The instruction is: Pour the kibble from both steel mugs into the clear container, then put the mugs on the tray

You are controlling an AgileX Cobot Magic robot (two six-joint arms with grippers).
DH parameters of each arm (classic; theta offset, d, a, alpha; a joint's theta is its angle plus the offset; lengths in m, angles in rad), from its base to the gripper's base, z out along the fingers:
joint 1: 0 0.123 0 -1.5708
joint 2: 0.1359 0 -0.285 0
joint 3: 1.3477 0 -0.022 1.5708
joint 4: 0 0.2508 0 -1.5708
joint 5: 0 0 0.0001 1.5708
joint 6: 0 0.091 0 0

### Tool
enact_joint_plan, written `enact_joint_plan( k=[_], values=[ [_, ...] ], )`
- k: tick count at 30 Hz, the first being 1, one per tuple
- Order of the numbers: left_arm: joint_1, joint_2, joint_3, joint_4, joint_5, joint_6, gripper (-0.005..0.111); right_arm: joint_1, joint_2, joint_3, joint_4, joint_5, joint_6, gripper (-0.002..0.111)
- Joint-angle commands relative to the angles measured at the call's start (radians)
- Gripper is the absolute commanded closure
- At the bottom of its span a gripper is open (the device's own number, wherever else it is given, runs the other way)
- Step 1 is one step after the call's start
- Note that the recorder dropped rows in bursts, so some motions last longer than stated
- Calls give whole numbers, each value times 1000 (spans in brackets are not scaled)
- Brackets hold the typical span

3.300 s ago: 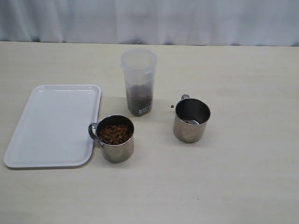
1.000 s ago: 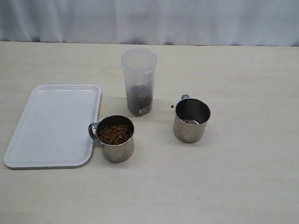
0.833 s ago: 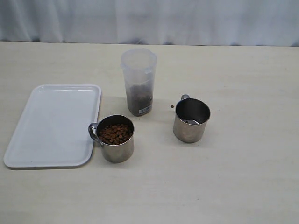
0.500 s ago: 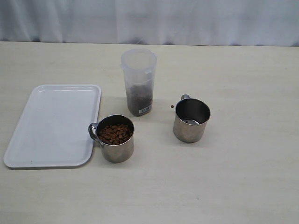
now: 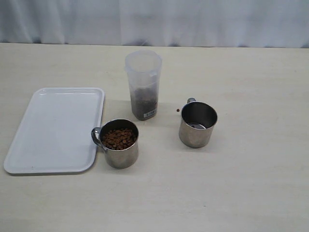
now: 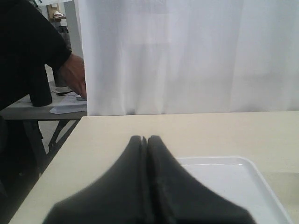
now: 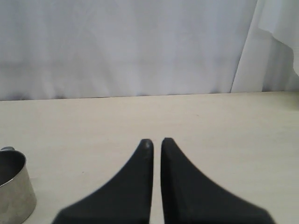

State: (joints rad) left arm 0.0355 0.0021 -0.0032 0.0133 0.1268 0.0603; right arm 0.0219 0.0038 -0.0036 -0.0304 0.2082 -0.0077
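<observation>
Steel mugs haven't moved: full mug (image 5: 119, 143) sits lower-centre beside the tray (image 5: 53, 130), empty mug (image 5: 197, 124) right of the clear container (image 5: 143, 85). Left end effector (image 6: 144, 138) and right end effector (image 7: 156, 141) are both closed, holding nothing. Second pour hasn't started.

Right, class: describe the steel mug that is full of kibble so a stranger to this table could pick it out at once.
Find the white tray. Beside its near right corner stands a short steel mug, handle toward the tray. Unlike the empty-looking mug further right, it is full of brown kibble.
</observation>
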Motion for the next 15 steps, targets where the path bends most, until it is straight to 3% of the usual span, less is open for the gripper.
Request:
enact_joint_plan(
  k=[1,15],
  values=[
    [-2,-2,3,1,-7,-6,107,-7,-4,4,-3,5,-2,104],
    [-2,-2,3,1,-7,-6,107,-7,-4,4,-3,3,8,104]
  ],
)
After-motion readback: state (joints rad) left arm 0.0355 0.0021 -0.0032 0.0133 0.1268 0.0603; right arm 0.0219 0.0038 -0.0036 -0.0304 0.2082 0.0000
